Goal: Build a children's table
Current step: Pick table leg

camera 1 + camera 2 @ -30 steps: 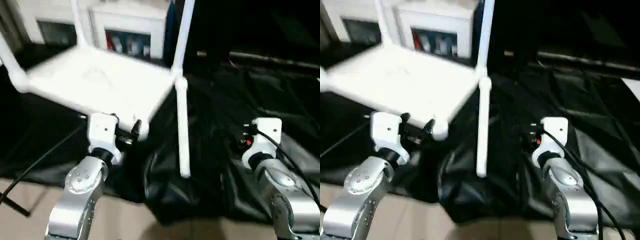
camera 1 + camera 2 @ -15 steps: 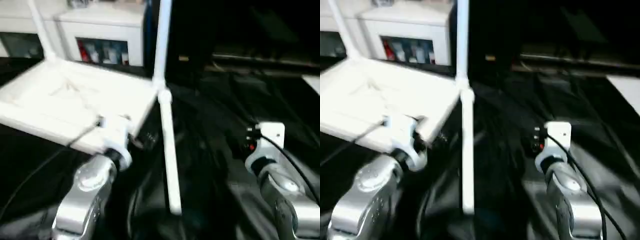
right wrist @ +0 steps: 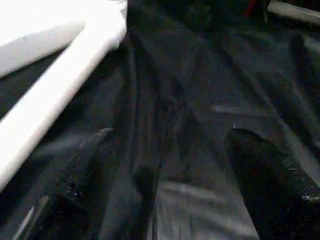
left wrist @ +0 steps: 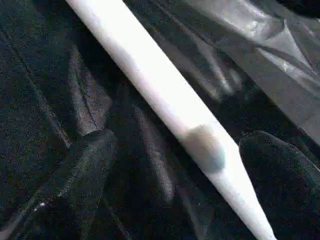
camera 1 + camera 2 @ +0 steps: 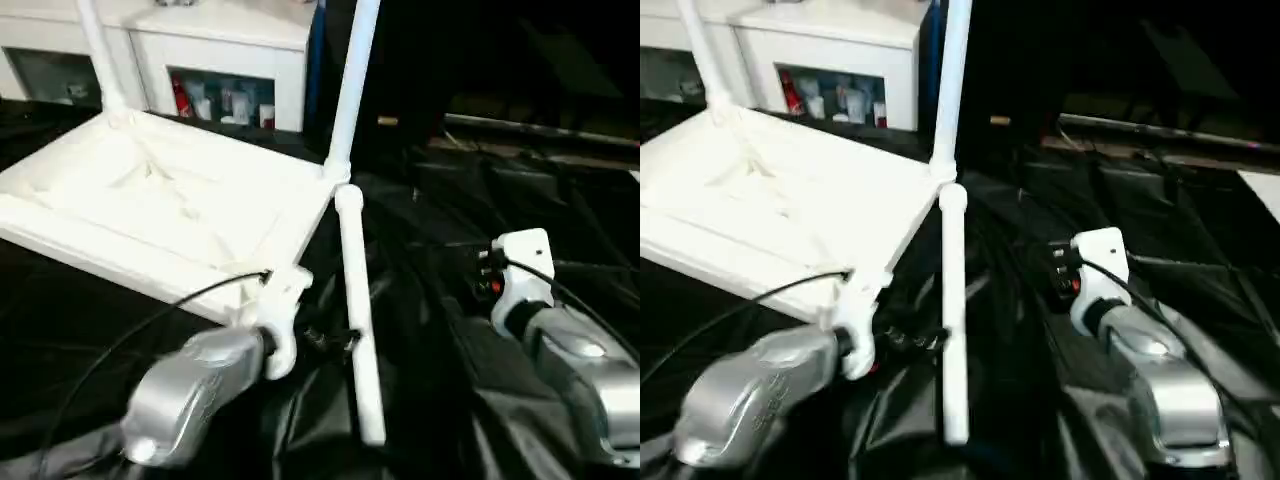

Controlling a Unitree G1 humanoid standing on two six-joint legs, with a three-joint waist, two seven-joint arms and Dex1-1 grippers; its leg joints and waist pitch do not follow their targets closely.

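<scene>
The tabletop (image 5: 170, 205) lies upside down on black sheeting (image 5: 560, 230) with 3 legs up, a loose leg (image 5: 358, 320) beside it between the left gripper (image 4: 175, 165)'s wide jaws, which should close squarely mid-tube; the right gripper (image 3: 170, 170) hangs wide, empty.

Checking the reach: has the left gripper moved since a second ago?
Yes. The left gripper has swung from the white plastic tabletop corner towards the loose white tubular leg lying on the black sheet, which it now straddles, jaws open.

We see the tabletop (image 5: 170, 205) at far left on the sheet (image 5: 470, 270), a loose leg (image 5: 358, 310) just right of it, a cabinet (image 5: 215, 60) behind.
</scene>
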